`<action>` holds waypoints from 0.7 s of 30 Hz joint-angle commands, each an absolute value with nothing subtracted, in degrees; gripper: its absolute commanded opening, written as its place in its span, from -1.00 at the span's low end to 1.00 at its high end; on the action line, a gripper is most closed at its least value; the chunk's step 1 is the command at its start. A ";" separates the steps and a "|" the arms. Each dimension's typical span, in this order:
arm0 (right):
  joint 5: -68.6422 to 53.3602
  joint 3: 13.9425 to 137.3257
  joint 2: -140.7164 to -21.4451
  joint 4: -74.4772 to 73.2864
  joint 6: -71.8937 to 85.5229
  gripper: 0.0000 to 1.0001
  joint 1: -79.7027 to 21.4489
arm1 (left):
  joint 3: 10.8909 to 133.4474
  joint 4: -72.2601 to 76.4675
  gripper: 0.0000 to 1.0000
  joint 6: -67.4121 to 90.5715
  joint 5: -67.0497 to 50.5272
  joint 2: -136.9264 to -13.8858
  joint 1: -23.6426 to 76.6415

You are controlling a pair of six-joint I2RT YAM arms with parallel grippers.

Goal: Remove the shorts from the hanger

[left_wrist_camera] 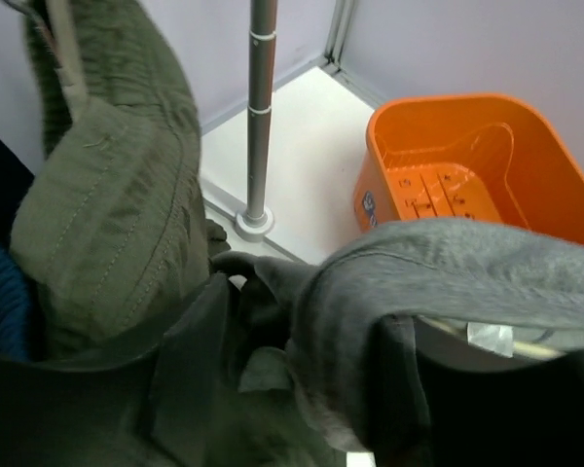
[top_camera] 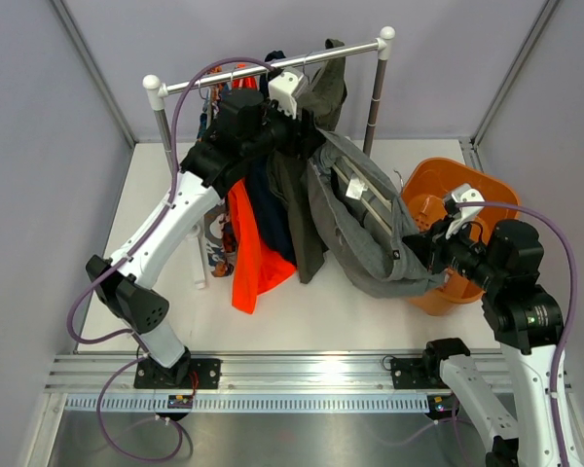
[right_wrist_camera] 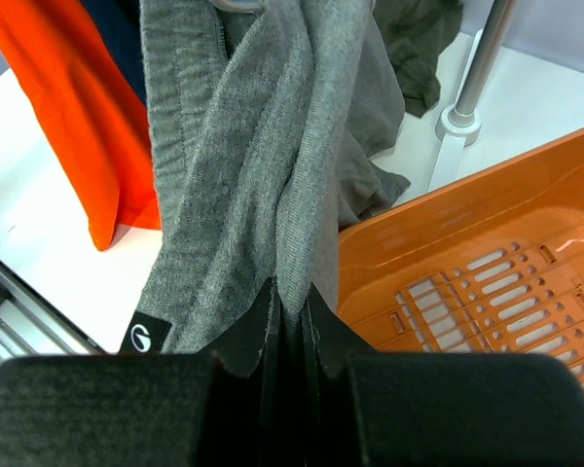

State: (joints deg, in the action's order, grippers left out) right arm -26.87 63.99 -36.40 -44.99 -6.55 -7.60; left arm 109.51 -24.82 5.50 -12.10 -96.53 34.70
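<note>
Two-arm workspace with a clothes rack (top_camera: 273, 70) along the far edge of the table (top_camera: 302, 311) and an orange basket (top_camera: 487, 190) at its right edge. The mid-grey shorts (top_camera: 370, 224) stretch from the rack towards the basket, with the pale bars of a hanger (top_camera: 362, 197) showing inside the waistband. The right gripper (top_camera: 420, 250) has its jaws clamped on a fold of this grey cloth, beside the small dark label (right_wrist_camera: 146, 336). The left gripper (top_camera: 297, 131) is up at the rack, jaws apart, with grey and olive cloth between them. The olive-green shorts (top_camera: 326, 92) hang from the rail near its right post; an orange pair (top_camera: 253, 258) hangs further left.
</note>
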 commanded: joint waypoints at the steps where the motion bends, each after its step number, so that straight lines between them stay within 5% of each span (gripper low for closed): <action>1: -25.75 66.80 -35.60 -47.99 -4.75 -1.00 -7.21 | 108.72 -15.91 0.22 3.52 -9.04 -92.46 31.02; 11: -25.84 68.29 -36.91 -46.84 -3.96 -1.00 -7.21 | 105.38 -15.47 0.58 0.44 -23.72 -91.76 32.43; 18: -28.56 69.96 -37.70 -46.23 -3.08 -1.00 -7.21 | 104.41 -17.49 0.54 -2.81 -22.44 -92.90 35.15; 21: -30.58 70.31 -37.79 -46.14 -2.90 -1.00 -7.21 | 106.16 -18.81 0.37 -4.92 -15.24 -94.74 37.43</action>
